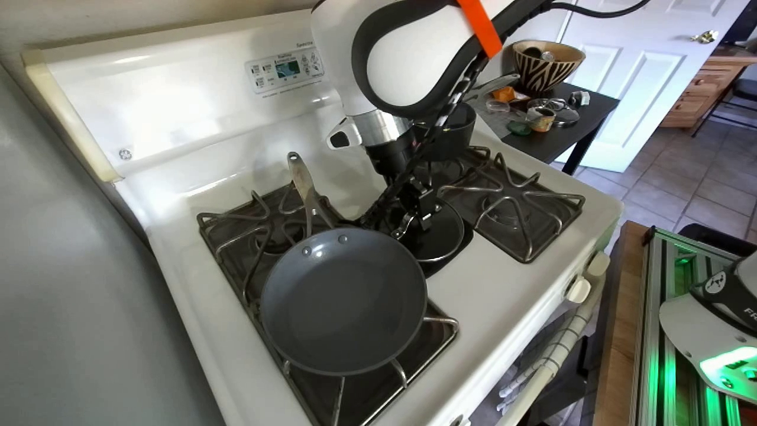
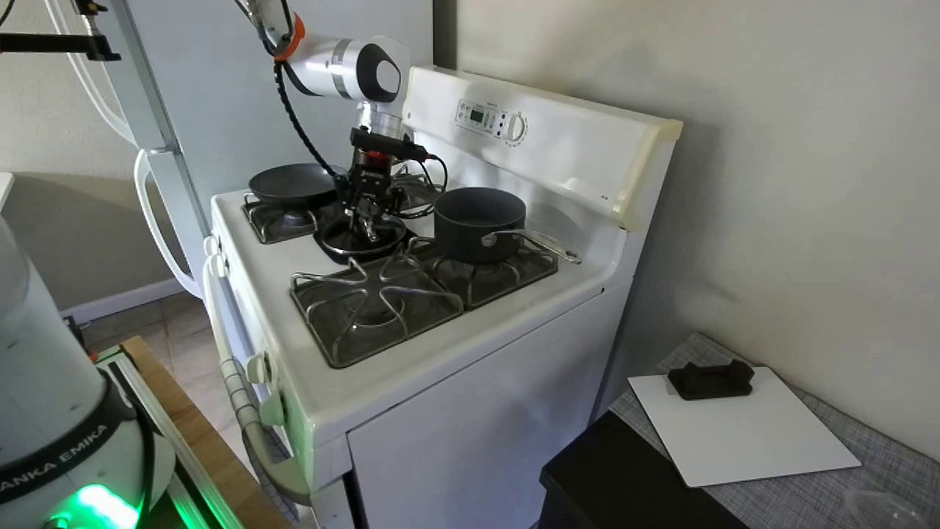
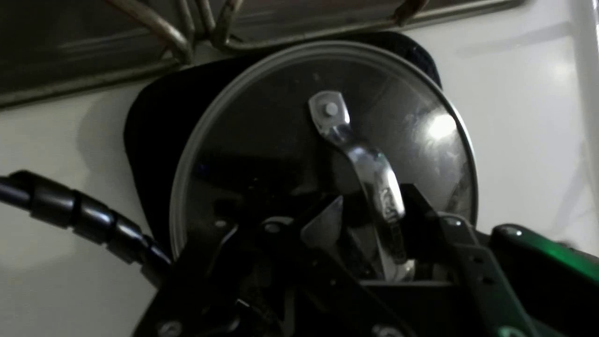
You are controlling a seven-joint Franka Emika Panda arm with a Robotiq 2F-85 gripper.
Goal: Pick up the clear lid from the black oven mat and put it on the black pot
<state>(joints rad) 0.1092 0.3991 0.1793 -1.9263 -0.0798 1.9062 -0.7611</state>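
The clear lid [image 3: 281, 135] should feel stiff and fairly weighty, its glass likely breakable if knocked and its metal slick, so you do best to take the arched handle [image 3: 369, 164] at its middle, where the lid is least apt to tip. It lies on the black oven mat [image 3: 161, 112], and your tool [image 3: 373, 193] straddles that handle with fingers [image 3: 323, 229] spread, clasping nothing. In the wrist view you find a round, see-through disc with a pale rim [image 3: 327, 46], a bright reflection to one side, and lettering on the shiny handle too blurred to read.
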